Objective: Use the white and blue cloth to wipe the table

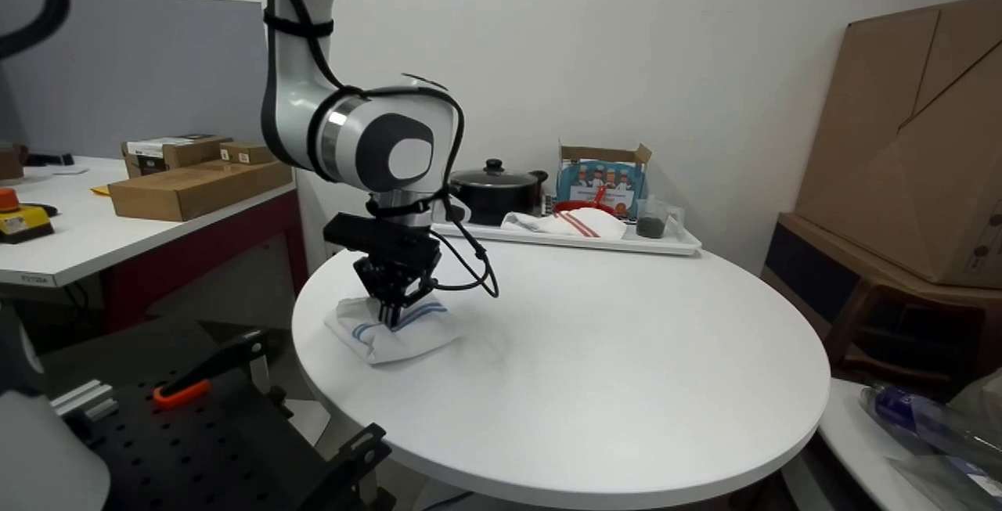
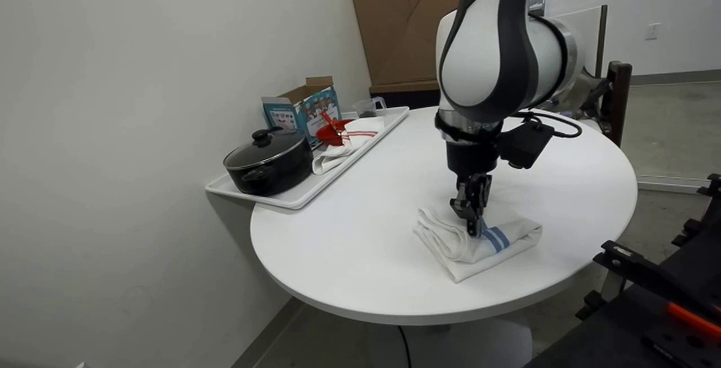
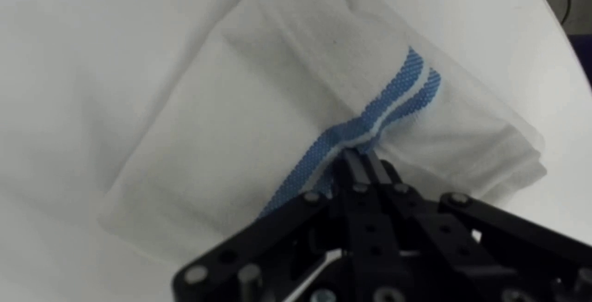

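The white and blue cloth (image 1: 415,339) lies folded and creased near the edge of the round white table (image 1: 626,354). My gripper (image 2: 475,231) points down onto it in both exterior views. From the wrist view, the fingertips of the gripper (image 3: 360,151) stand close together, with a bit of the blue-striped fabric pinched up between them. The rest of the cloth (image 3: 208,144) lies folded around the fingers, resting on the tabletop. The very tips are partly hidden in the fold.
A white tray (image 2: 310,196) at the table's wall side bears a black pot (image 2: 270,162), a colourful box (image 1: 601,182), a red-striped white cloth (image 1: 579,223) and a clear cup (image 1: 651,217). A dark perforated platform (image 1: 180,448) with clamps stands beside the table.
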Controlling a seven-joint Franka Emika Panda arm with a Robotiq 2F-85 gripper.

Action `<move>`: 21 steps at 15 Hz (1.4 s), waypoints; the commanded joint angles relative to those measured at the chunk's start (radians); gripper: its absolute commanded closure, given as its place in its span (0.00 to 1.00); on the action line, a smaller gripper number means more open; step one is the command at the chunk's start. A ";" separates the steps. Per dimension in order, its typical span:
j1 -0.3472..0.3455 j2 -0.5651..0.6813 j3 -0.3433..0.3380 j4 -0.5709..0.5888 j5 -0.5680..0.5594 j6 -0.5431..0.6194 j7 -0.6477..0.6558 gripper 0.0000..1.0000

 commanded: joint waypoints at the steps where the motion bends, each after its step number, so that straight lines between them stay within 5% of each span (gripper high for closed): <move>1: -0.027 -0.054 -0.104 -0.040 -0.005 0.015 -0.039 1.00; 8: -0.108 -0.063 -0.244 0.030 0.022 -0.003 -0.028 1.00; 13: -0.148 -0.029 -0.268 0.122 0.051 -0.028 -0.017 1.00; 21: 0.009 0.145 -0.356 0.367 0.026 -0.028 0.088 1.00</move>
